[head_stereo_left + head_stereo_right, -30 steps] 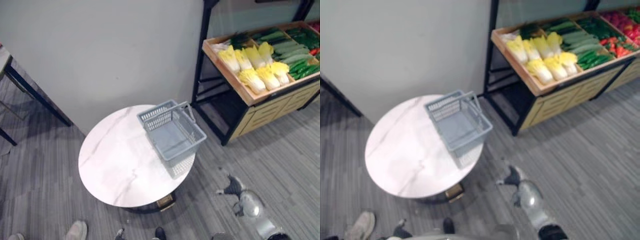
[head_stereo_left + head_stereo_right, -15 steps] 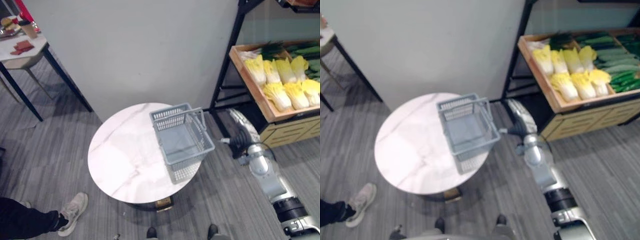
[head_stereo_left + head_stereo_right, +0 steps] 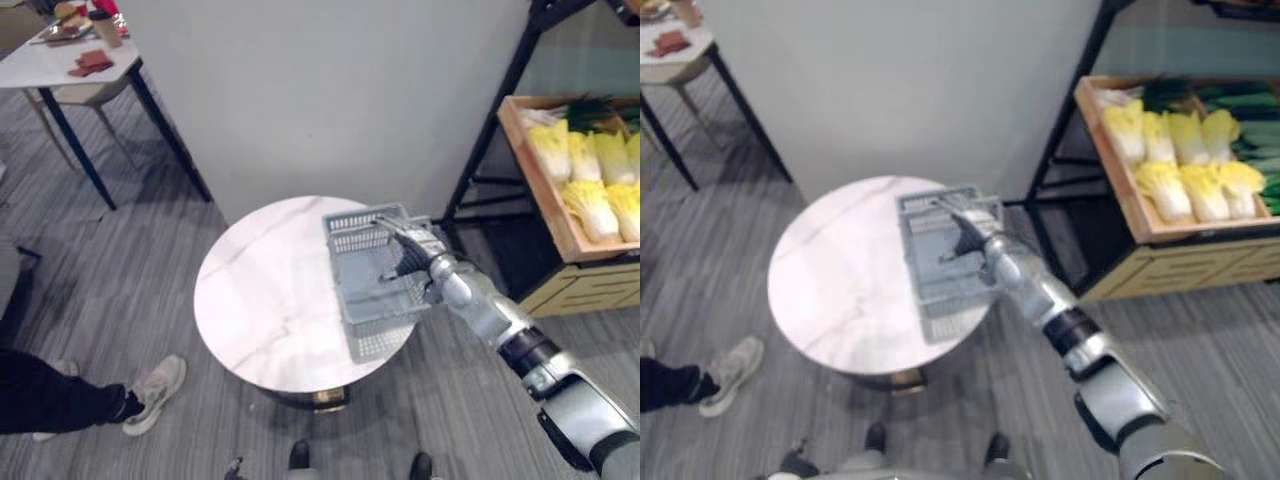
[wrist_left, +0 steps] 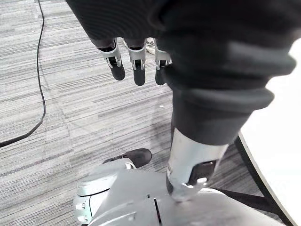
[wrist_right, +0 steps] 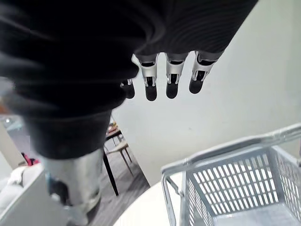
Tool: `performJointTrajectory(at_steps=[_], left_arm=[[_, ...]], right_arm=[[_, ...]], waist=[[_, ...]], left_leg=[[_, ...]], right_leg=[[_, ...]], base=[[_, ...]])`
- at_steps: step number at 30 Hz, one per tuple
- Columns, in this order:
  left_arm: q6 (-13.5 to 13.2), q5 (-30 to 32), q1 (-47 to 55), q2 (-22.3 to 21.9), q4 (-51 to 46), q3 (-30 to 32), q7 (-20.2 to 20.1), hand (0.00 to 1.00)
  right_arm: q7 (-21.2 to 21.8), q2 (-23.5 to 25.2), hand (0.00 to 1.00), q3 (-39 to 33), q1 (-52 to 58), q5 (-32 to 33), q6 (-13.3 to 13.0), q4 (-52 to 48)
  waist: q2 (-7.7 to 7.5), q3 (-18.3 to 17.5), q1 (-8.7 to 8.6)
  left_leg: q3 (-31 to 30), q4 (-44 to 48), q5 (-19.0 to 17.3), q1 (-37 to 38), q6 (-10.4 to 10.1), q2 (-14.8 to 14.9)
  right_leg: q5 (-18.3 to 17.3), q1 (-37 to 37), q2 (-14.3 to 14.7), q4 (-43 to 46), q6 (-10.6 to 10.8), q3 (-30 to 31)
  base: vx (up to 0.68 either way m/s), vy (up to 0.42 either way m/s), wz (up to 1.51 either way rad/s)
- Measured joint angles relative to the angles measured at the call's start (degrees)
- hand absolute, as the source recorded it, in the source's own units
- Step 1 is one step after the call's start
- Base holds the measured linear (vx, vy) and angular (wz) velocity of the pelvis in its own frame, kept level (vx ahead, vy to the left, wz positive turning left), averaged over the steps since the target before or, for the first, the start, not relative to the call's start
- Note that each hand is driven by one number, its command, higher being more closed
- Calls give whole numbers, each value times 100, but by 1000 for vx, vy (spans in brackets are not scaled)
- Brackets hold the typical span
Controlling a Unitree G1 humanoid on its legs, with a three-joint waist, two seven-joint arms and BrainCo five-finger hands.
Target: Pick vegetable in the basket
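Matt plastic lattice basket (image 3: 372,342); glossy marble-look table (image 3: 260,300)

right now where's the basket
In the eye views the grey basket sits on the right part of the round white table, on the side nearest the vegetable stand, with the right hand over it.

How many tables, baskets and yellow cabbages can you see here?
Tables: 2, the round table and the side table
Baskets: 1, the grey basket
Cabbages: 7, the yellow cabbages in the crate
Total: 10
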Motion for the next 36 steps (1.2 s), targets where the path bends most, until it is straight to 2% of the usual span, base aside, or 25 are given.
performJointTrajectory(at_steps=[3,5,7,16,23,27,31,36], left_arm=[[-75,-24,-193,31,-49,-12,-39,0],[-94,-170,-260,92,-47,-80,-38,0],[-108,-228,-367,132,-30,-119,-34,0],[-109,-425,-546,95,-37,-41,132,0],[-118,-456,-818,92,-89,-43,189,0],[-128,-457,-900,90,-139,-55,220,0],[-188,-457,-969,105,-238,-139,267,0],[-240,-456,-1187,107,-334,-466,355,0]], right_arm=[[44,-1,0,-1,-684,-68,26,715],[34,-19,0,-31,-909,-69,91,942],[8,-82,0,-105,-1180,-117,115,1099],[-484,-598,0,-868,-2142,-234,367,1075],[-657,-811,0,-999,-2777,-230,462,1430],[-688,-805,0,-1067,-3075,-242,460,1726],[-704,-815,0,-1085,-3371,-244,471,2019],[-716,-895,0,-1104,-3509,-230,474,2341]], waist=[[4,363,5],[-22,444,28],[-58,584,117],[-39,848,125],[8,1252,128],[11,1350,139],[56,1529,133],[195,1719,133]], left_leg=[[-169,-23,109,-183,55,-88],[-246,-30,160,-333,77,-122],[-285,-32,203,-450,81,-124],[-400,-36,305,-819,74,-102],[-439,-7,377,-1047,55,-74],[-438,-5,400,-1231,49,-77],[-447,-6,406,-1323,46,-75],[-523,-4,471,-1506,39,-84]], right_leg=[[105,-61,-83,-16,8,-145],[135,-158,-113,-25,9,-181],[183,-251,-114,-23,-4,-193],[217,-577,-89,14,-38,-256],[231,-826,-67,82,-59,-270],[250,-1019,-67,87,-84,-262],[250,-1113,-67,98,-84,-268],[259,-1250,-72,124,-96,-321]], base=[[-63,37,32],[-61,29,20],[-36,21,10],[-2,1,3],[0,0,0],[2,3,-1],[0,0,0],[6,16,6]])
